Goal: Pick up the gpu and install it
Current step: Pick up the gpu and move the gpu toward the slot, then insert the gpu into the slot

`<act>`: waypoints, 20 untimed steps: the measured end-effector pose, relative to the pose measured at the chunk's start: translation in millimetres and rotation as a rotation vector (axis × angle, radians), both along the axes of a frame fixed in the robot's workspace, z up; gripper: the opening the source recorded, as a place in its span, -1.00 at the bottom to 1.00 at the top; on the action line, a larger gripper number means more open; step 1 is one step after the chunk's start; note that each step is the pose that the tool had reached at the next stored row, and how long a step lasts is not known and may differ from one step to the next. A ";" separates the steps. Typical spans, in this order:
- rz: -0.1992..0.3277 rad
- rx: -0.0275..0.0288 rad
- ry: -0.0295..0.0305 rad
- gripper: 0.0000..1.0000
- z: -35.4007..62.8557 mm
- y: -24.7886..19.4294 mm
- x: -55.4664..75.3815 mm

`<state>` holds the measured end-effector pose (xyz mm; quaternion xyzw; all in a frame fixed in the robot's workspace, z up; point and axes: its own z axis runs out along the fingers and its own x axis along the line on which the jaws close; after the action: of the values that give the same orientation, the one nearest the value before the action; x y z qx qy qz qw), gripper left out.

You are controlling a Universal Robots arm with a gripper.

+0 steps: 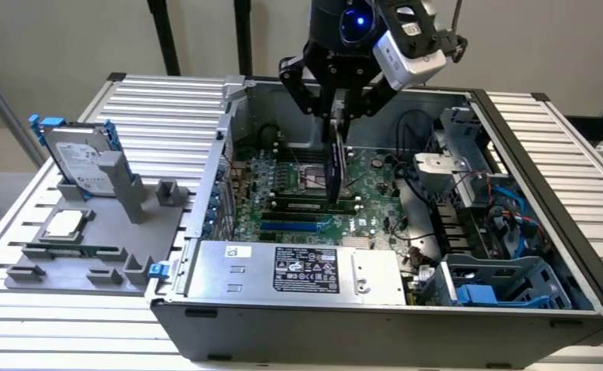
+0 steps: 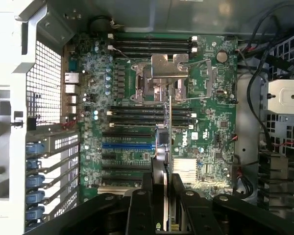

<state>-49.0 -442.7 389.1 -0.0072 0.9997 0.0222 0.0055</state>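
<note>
My gripper hangs over the open computer case, shut on the top edge of the gpu. The card is dark, thin and held upright on edge, its lower end just above the green motherboard near the processor socket. In the wrist view the gpu appears edge-on as a thin strip between my black fingers, over the black expansion slots and beside the blue slot. My gripper sits toward the right ends of these slots.
A grey fixture at the exterior view's left holds a silver hard drive with blue rails, a processor and a memory stick. A power supply lies at the case front. Cables and drive cages crowd the case's right.
</note>
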 end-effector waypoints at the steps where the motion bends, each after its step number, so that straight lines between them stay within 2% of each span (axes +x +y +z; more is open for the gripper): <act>1: 0.018 -0.0001 0.0000 -1.00 -0.3 0.0 0.0; 20: 0.364 -0.0001 0.0001 -1.00 -7.4 0.0 -0.1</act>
<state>-49.1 -442.7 381.8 -0.1880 0.9819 0.0227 0.0013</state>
